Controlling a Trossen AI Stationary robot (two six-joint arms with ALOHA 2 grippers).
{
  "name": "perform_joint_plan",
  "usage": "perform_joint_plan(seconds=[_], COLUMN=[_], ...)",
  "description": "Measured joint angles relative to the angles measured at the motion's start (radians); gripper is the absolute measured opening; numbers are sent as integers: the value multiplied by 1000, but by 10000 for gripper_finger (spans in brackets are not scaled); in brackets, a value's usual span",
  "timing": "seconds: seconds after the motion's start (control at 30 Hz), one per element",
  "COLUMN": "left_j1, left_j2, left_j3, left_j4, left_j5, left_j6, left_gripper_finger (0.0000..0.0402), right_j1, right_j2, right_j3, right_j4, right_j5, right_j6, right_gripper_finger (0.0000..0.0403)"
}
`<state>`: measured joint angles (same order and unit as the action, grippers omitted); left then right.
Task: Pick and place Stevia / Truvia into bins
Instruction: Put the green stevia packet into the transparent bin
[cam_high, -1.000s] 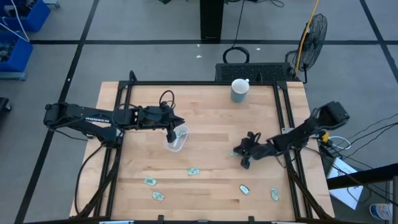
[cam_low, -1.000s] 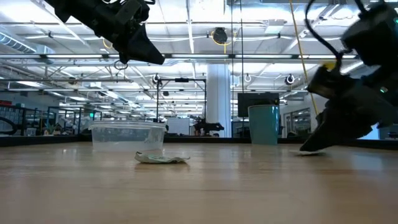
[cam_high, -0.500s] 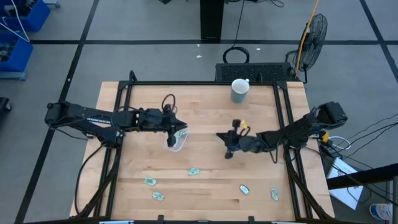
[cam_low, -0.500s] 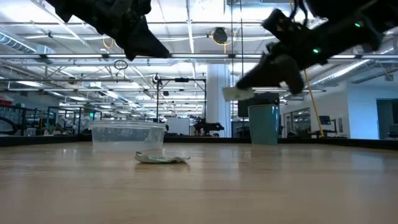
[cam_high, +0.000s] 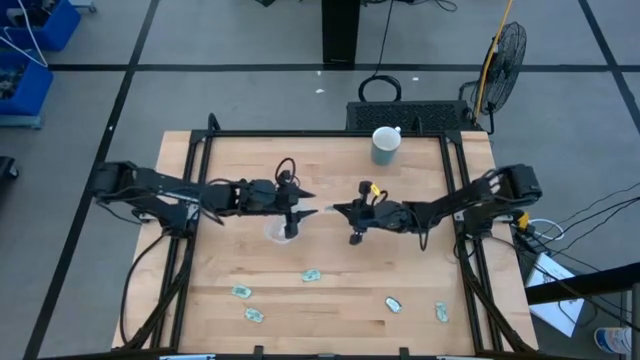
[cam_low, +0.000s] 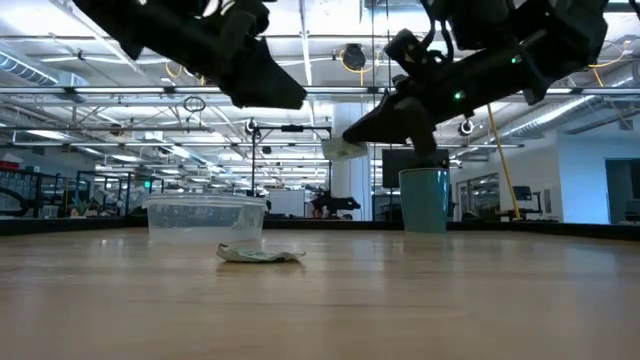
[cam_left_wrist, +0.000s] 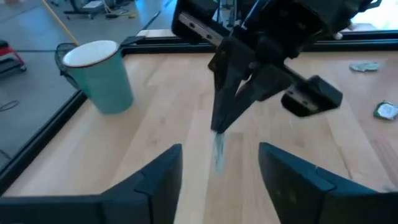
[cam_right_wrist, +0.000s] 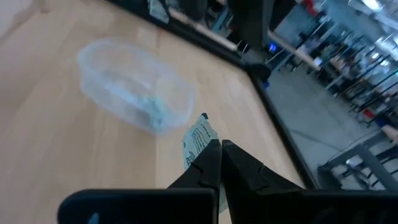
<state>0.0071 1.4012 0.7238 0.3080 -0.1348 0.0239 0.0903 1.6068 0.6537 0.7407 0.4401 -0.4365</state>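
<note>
My right gripper (cam_high: 337, 210) hangs above the table's middle, shut on one pale green and white packet (cam_right_wrist: 198, 138), which also shows in the low view (cam_low: 345, 150). The clear bin (cam_high: 276, 232) stands on the table just left of it, with a packet inside (cam_right_wrist: 154, 113). My left gripper (cam_high: 298, 208) is open and empty above the bin, facing my right gripper (cam_left_wrist: 231, 102). Several more packets lie flat on the table toward the near edge, among them two (cam_high: 312, 274) (cam_high: 393, 304). My right gripper pinches the packet's one end (cam_right_wrist: 203, 148) between its two fingertips. The fingers come from the table's right, slanting down toward the bin. The rest of the packet sticks out past the fingertips, lifted clear of the table.
A grey-green mug (cam_high: 385, 145) stands at the far edge, right of the middle. One packet (cam_low: 260, 255) lies on the table in front of the bin (cam_low: 205, 218). The two grippers are close together, my right one to the right of the bin.
My right gripper has risen from the table at the right with the packet and carried it toward the table's left, close to the bin; the packet is lifted clear. My left gripper has moved a little toward the right, over the bin.
</note>
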Motion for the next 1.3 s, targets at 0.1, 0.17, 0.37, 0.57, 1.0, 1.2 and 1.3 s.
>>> perform_joint_plan(seconds=[0.1, 0.17, 0.37, 0.57, 1.0, 1.2, 1.3], left_j1=[11, 21, 33, 33, 31, 32, 31], left_j2=[53, 78, 108, 110, 110, 110, 110], left_j3=[0, 0, 0, 0, 0, 0, 0], left_j4=[59, 64, 78, 129, 138, 137, 129], left_j5=[3, 2, 1, 23, 108, 108, 108], left_j6=[0, 0, 8, 32, 49, 45, 45], left_gripper_finger=[234, 236, 236, 236, 85, 9, 13], right_j1=[0, 1, 0, -12, -34, -30, -29], right_j2=[49, 75, 102, 104, 104, 103, 103], right_j3=[0, 1, 1, 1, 1, 1, 1], right_j4=[119, 176, 303, 354, 371, 370, 367], right_j5=[0, 0, 0, -91, -107, -157, -157], right_j6=[-54, -80, -92, -44, 29, 32, 32], right_gripper_finger=[0, 0, 0, 0, 1, 28, 54])
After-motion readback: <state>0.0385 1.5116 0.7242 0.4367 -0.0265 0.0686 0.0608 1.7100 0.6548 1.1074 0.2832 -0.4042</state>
